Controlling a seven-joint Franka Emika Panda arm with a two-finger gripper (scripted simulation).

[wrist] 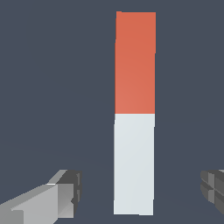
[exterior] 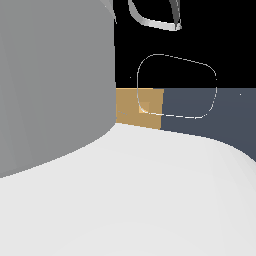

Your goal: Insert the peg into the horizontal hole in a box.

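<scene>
Red-orange and white, the peg (wrist: 134,113) lies flat on the dark surface (wrist: 52,87) between the hand's (wrist: 142,192) spread, empty fingers (wrist: 65,190). Rigid, probably light; gripping mid-length looks safest. Box (exterior: 139,107) sits apart.

My exterior view sits very close behind the arm (exterior: 55,80), whose grey and white bulk fills most of the picture; past it I look level across the dark floor (exterior: 210,112) at the box (exterior: 131,107), well off, its hole (exterior: 146,106) facing me; my wrist view looks straight down on the peg (wrist: 134,113), near, lying on that same floor between the fingertips (wrist: 70,188); I see only the floor in both.
</scene>
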